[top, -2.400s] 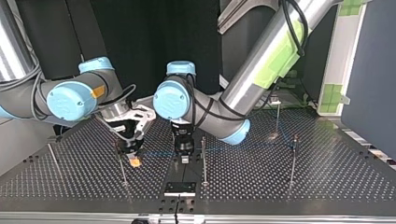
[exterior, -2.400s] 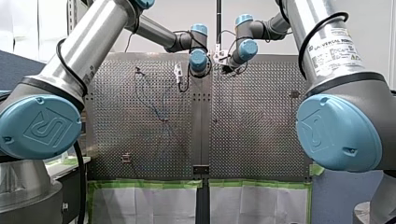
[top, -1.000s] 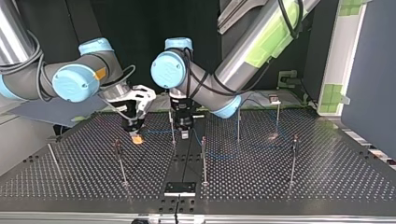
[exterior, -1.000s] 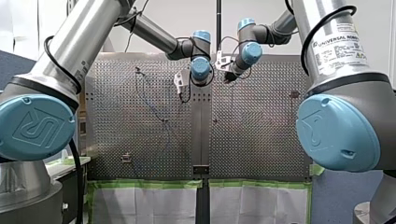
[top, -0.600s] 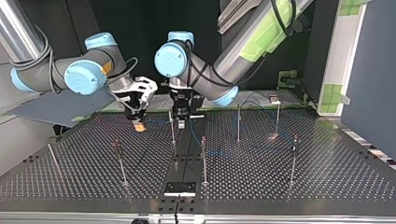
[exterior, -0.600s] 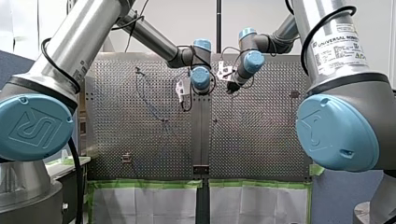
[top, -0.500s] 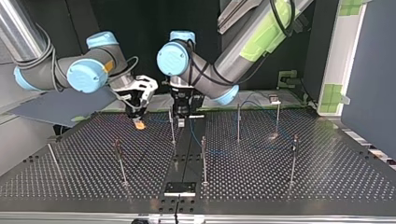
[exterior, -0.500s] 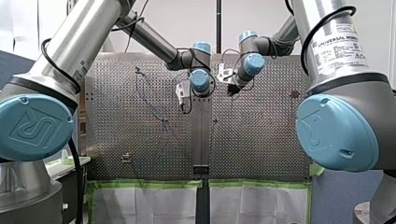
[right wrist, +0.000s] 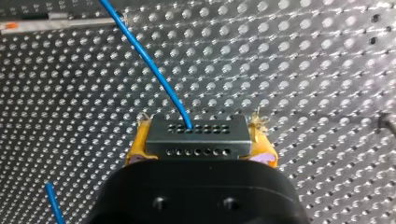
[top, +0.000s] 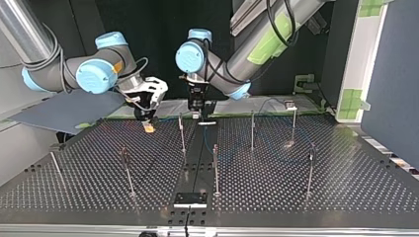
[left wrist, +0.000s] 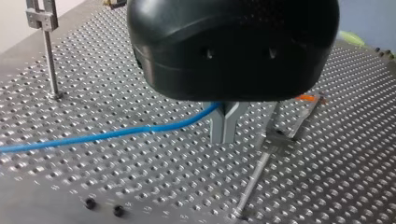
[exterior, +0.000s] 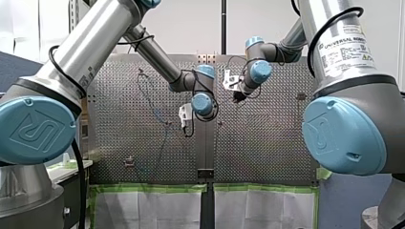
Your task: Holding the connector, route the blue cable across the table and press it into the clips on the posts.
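2 yellow pads [right wrist: 135, 150] of the right gripper [right wrist: 201, 144] clamp the connector [right wrist: 196, 133]; the blue cable [right wrist: 149, 60] leaves it toward 11 o'clock. Over the table [left wrist: 116, 186], metal fingers [left wrist: 220, 126] of the left gripper [left wrist: 227, 135] pinch that cable, with a post [left wrist: 254, 179] just beside at 4 o'clock.

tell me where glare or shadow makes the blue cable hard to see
Front view: the table shines pale grey, so the blue cable shows only faintly. Top view: the table is dark, with glare by a far post, and the cable is faint. Left wrist and right wrist views: even light, the cable stands out, the connector too.
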